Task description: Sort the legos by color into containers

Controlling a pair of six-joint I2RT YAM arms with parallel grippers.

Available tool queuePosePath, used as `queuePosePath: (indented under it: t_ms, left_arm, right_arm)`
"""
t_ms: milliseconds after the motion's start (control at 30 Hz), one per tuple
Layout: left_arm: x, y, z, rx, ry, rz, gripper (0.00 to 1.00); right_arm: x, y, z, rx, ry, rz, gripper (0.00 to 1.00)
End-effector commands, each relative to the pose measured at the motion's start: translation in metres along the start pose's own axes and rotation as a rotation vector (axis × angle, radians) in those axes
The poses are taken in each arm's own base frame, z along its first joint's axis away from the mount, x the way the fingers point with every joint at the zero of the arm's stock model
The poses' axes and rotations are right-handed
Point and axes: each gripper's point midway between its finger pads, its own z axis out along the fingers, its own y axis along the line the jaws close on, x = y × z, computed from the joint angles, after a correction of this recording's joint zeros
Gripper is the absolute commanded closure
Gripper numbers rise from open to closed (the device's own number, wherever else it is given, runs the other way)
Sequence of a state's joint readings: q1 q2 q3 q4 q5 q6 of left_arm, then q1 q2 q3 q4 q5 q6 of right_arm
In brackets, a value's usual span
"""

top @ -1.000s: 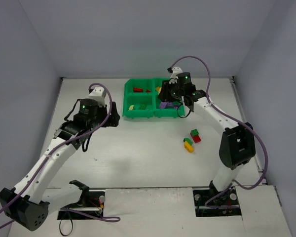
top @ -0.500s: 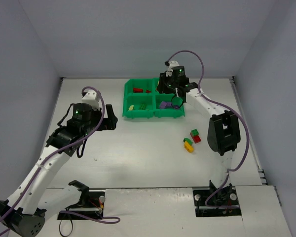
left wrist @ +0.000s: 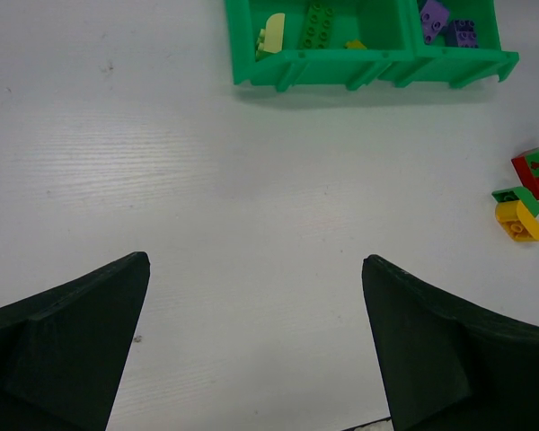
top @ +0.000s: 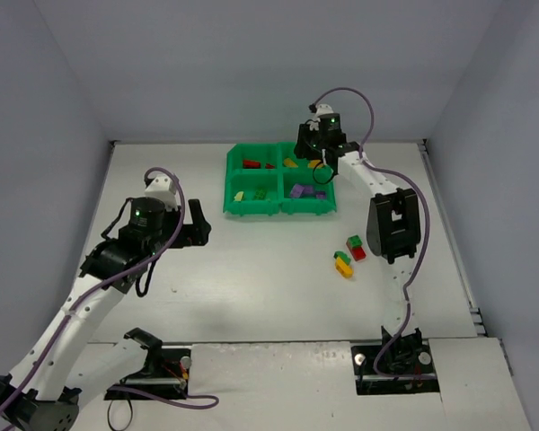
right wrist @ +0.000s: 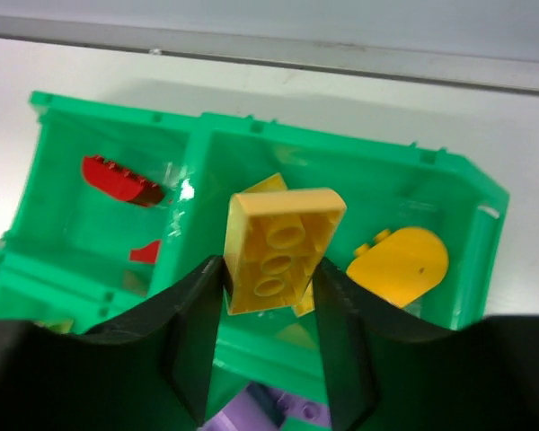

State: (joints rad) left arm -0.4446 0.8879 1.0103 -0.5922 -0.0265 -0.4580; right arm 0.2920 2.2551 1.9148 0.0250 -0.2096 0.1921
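right pincer (right wrist: 269, 269) grips yellow brick (right wrist: 283, 238), hidden overhead

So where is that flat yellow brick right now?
In the right wrist view, the yellow brick is pinched in the right tool, over the green tray's far right compartment, just left of a rounded yellow piece lying inside.

You are looking down from high behind the near edge over the whole table (top: 251, 296). The left wrist view is facing the green tray (left wrist: 368, 67) from well back; the right wrist view is hovering close above it. All three are sharing the tray.
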Motion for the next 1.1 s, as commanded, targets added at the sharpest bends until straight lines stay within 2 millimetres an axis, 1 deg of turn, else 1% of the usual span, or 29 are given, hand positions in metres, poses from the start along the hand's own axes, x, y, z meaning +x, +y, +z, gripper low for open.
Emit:
queuePosePath:
  t_ms: [0,33,67,133,167,200,300,367,400,433,467,500,533,567,600,633,667,700,733,767,800,833,867,900,967,1000,1033,1067]
  left_arm:
    - [-0.015,-0.004,-0.005,0.009,-0.046,-0.028,0.03]
    - [-0.014,-0.004,-0.004,0.007,-0.042,-0.028,0.03]
    - [-0.014,-0.004,-0.004,0.007,-0.04,-0.027,0.03]
    - [-0.014,-0.004,-0.004,0.006,-0.037,-0.029,0.03]
    - [-0.014,-0.004,-0.003,0.008,-0.035,-0.028,0.03]
    - [-0.015,-0.006,-0.003,0.016,-0.038,-0.027,0.03]
    - [-0.017,-0.011,0.0,0.036,-0.035,-0.027,0.03]
    - [-0.017,-0.012,0.004,0.035,-0.025,-0.028,0.03]
    - [-0.02,-0.013,0.004,0.038,-0.031,-0.03,0.03]
    - [-0.019,-0.014,0.008,0.034,-0.021,-0.035,0.03]
    - [-0.02,-0.021,0.01,0.068,-0.012,-0.04,0.03]
    - [-0.02,-0.025,0.012,0.086,-0.008,-0.041,0.03]
    - [-0.02,-0.029,0.016,0.097,0.005,-0.043,0.03]
    - [-0.02,-0.032,0.019,0.106,0.012,-0.05,0.03]
    - [-0.019,-0.039,0.021,0.137,0.028,-0.055,0.03]
    - [-0.015,-0.044,0.027,0.146,0.053,-0.049,0.03]
    - [-0.019,-0.051,0.029,0.168,0.05,-0.042,0.03]
    - [-0.018,-0.055,0.031,0.174,0.054,-0.037,0.03]
    - [-0.013,-0.065,0.035,0.193,0.073,-0.02,0.03]
    - [-0.013,-0.073,0.037,0.21,0.074,-0.009,0.03]
    - [-0.016,-0.082,0.038,0.234,0.062,0.004,0.03]
    - [-0.008,-0.097,0.041,0.263,0.085,0.026,0.03]
    - [-0.01,-0.109,0.042,0.287,0.082,0.019,0.03]
    - [0.001,-0.125,0.048,0.319,0.121,0.029,0.03]
    - [0.007,-0.149,0.053,0.36,0.145,-0.014,0.03]
    - [0.01,-0.16,0.055,0.378,0.158,-0.03,0.03]
    - [0.024,-0.169,0.066,0.389,0.206,-0.038,0.03]
    - [0.029,-0.186,0.066,0.42,0.221,-0.068,0.03]
  right_arm:
    - [-0.048,0.006,-0.004,-0.028,-0.126,-0.009,0.57]
    - [-0.044,0.004,0.001,-0.027,-0.119,-0.011,0.49]
    - [-0.043,0.004,0.002,-0.032,-0.118,-0.013,0.43]
    - [-0.046,0.004,0.003,-0.033,-0.124,-0.013,0.31]
    - [-0.049,0.003,0.003,-0.031,-0.129,-0.014,0.27]
    - [-0.053,0.004,0.001,-0.033,-0.138,-0.019,0.21]
    - [-0.064,0.003,-0.009,-0.027,-0.16,-0.029,0.2]
    - [-0.078,0.002,-0.029,-0.015,-0.187,-0.038,0.21]
    - [-0.093,0.004,-0.048,-0.004,-0.22,-0.042,0.23]
    - [-0.08,-0.001,-0.052,0.009,-0.194,-0.038,0.26]
    - [-0.079,-0.005,-0.061,0.021,-0.194,-0.038,0.27]
    - [-0.093,-0.003,-0.085,0.036,-0.23,-0.045,0.35]
    - [-0.089,-0.005,-0.093,0.05,-0.226,-0.046,0.4]
    - [-0.064,-0.013,-0.097,0.073,-0.178,-0.042,0.45]
    - [-0.072,-0.01,-0.121,0.081,-0.21,-0.045,0.5]
    - [-0.064,-0.014,-0.13,0.104,-0.202,-0.043,0.56]
    - [-0.03,-0.024,-0.132,0.129,-0.136,-0.034,0.57]
    - [-0.034,-0.022,-0.155,0.134,-0.164,-0.035,0.59]
    - [-0.023,-0.027,-0.163,0.161,-0.155,-0.022,0.6]
    - [-0.011,-0.031,-0.172,0.176,-0.14,-0.01,0.6]
    - [0.012,-0.035,-0.189,0.192,-0.117,0.008,0.6]
    - [0.025,-0.038,-0.196,0.206,-0.102,0.049,0.59]
    - [0.036,-0.04,-0.204,0.214,-0.092,0.069,0.58]
    - [0.058,-0.045,-0.218,0.231,-0.067,0.093,0.55]
    - [0.079,-0.048,-0.231,0.257,-0.048,0.15,0.54]
    - [0.094,-0.049,-0.241,0.262,-0.039,0.166,0.54]
    - [0.109,-0.05,-0.246,0.27,-0.003,0.182,0.54]
    - [0.115,-0.05,-0.251,0.277,0.001,0.206,0.55]
